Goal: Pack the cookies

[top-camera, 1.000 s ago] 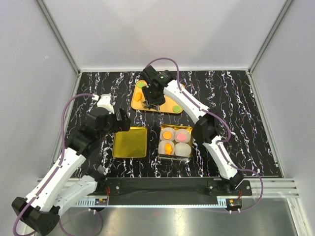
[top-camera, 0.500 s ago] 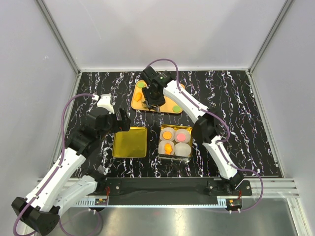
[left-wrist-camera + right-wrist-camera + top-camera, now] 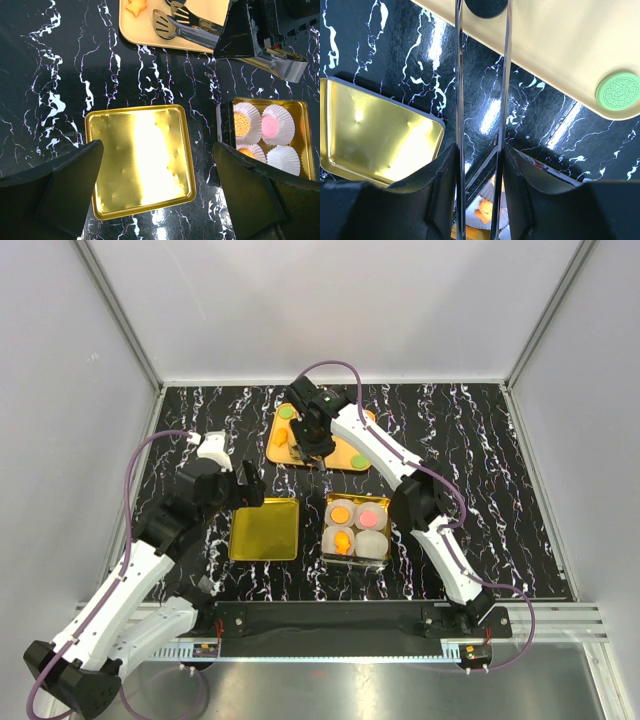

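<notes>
My right gripper [image 3: 313, 443] [image 3: 481, 150] is shut on metal tongs [image 3: 459, 100] [image 3: 192, 27] over the gold tray [image 3: 325, 455] [image 3: 560, 45]. A black cookie [image 3: 485, 6] sits between the tong arms at their far end; I cannot tell if it is gripped. On the tray lie green cookies [image 3: 287, 412] [image 3: 619, 89] and an orange one [image 3: 280, 437] [image 3: 135, 6]. The gold box [image 3: 385, 502] holds paper cups with two orange cookies [image 3: 341, 512] [image 3: 242, 125] and a pink one [image 3: 371, 515] [image 3: 270, 126]. My left gripper [image 3: 240, 485] [image 3: 158, 147] is open and empty above the gold lid [image 3: 137, 160].
The gold lid [image 3: 265, 529] [image 3: 375, 135] lies flat to the left of the box. The box's near-right paper cup [image 3: 372, 543] [image 3: 282, 159] is empty. White walls enclose the black marble table [image 3: 480, 460].
The right gripper and its tongs have barely moved. The left arm has not moved.
</notes>
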Controlling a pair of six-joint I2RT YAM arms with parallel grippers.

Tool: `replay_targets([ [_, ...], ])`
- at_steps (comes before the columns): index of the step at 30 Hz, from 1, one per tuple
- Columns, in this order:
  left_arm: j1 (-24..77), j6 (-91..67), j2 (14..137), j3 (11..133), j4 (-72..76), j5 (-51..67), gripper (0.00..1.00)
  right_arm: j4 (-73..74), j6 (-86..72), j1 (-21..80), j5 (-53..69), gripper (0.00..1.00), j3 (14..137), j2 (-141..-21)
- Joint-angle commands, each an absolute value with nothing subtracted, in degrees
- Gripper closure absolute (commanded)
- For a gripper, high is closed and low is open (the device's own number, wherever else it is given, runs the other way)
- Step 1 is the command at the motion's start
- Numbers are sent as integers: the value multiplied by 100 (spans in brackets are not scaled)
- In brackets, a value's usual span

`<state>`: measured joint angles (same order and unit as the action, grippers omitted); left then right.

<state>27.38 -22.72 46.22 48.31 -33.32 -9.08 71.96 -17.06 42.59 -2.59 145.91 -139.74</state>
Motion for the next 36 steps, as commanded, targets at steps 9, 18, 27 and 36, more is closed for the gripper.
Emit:
replay_targets([
  [9,2707,-2303,4535,4843,-3103,-940,1,7225,-1608,4201,-686,61,14827,-13658],
  [18,2707,-2303,4535,4852,-3111,-949,1,7189,-1582,4175,-747,61,14827,-13491],
  [27,2707,-2303,4544,4852,-3111,-940,1,7163,-1591,4184,-747,61,14801,-13237],
  [36,2707,-2303,4553,4852,-3111,-940,1,7172,-1556,4175,-809,61,14625,-12999],
])
